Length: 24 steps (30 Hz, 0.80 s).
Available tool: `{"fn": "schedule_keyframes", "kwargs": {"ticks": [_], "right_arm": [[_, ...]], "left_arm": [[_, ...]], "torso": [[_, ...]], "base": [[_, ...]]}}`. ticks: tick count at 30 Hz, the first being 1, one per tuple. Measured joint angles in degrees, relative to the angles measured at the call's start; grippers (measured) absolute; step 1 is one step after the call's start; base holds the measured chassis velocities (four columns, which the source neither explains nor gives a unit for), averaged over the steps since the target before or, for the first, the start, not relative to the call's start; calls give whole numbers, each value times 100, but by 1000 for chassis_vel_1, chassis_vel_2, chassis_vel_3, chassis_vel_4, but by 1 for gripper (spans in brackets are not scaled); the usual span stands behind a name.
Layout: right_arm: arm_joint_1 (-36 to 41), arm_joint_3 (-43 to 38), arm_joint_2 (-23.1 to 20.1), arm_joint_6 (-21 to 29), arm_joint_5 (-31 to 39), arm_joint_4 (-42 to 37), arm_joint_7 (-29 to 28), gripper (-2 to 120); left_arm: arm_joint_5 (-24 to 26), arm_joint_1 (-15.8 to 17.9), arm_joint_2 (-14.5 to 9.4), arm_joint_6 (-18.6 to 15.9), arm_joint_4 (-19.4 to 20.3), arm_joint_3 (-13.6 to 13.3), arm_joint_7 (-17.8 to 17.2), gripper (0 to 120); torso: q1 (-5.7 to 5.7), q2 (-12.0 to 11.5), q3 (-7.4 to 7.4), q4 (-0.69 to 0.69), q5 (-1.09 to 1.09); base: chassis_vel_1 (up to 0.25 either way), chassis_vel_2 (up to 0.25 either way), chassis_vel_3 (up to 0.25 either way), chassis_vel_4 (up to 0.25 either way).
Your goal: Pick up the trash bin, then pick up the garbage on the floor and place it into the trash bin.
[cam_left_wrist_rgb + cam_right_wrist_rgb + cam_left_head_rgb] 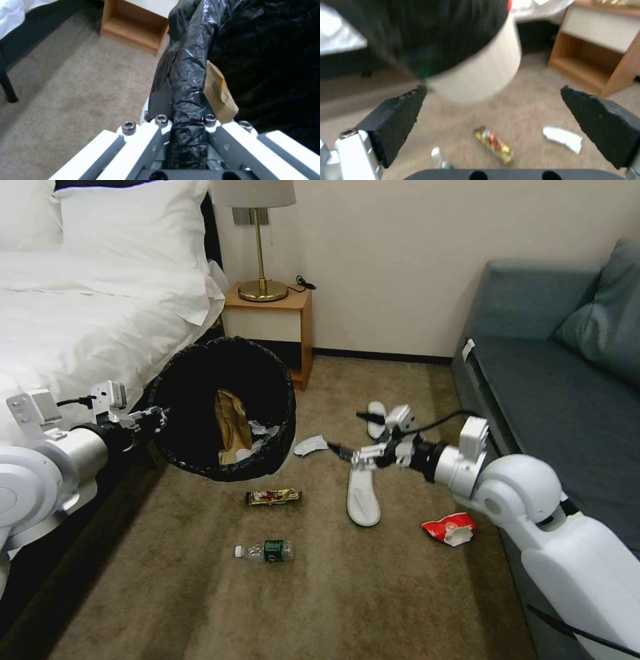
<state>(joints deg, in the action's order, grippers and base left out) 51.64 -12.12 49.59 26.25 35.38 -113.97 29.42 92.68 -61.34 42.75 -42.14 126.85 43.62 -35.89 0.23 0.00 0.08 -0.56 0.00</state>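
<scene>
The trash bin (227,343), lined with a black bag, hangs tilted above the carpet beside the bed. My left gripper (157,417) is shut on its rim (186,82). Inside lie a brown paper bag (230,427) (218,92) and white tissues (265,432). My right gripper (353,453) (493,92) stands open over the carpet to the bin's right, holding nothing. On the floor are a white scrap (310,445) (561,137), a gold snack wrapper (273,497) (493,145), a clear bottle (265,551), a red wrapper (450,528) and two white slippers (363,497).
The bed (80,313) lies on the left and a grey sofa (547,380) on the right. A wooden nightstand (270,323) with a brass lamp stands against the back wall. Open carpet lies in the foreground.
</scene>
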Motion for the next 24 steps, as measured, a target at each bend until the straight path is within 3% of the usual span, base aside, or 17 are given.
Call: {"fn": "schedule_keyframes", "kwargs": {"ticks": [5,14,24], "right_arm": [[117,198,53,-361,-521,566,662,100],[-69,739,423,-574,-809,1421,879,100],[-390,1624,766,-1138,-1305,2522,1113,100]], "left_arm": [[35,40,7,0,31,-24,-58,3],[149,82,-48,0,145,-40,-155,3],[225,79,-116,0,352,-63,-207,3]], "torso": [[0,0,0,0,0],[0,0,0,0,0],[0,0,0,0,0]], "base": [[0,0,0,0],[0,0,0,0],[0,0,0,0]]}}
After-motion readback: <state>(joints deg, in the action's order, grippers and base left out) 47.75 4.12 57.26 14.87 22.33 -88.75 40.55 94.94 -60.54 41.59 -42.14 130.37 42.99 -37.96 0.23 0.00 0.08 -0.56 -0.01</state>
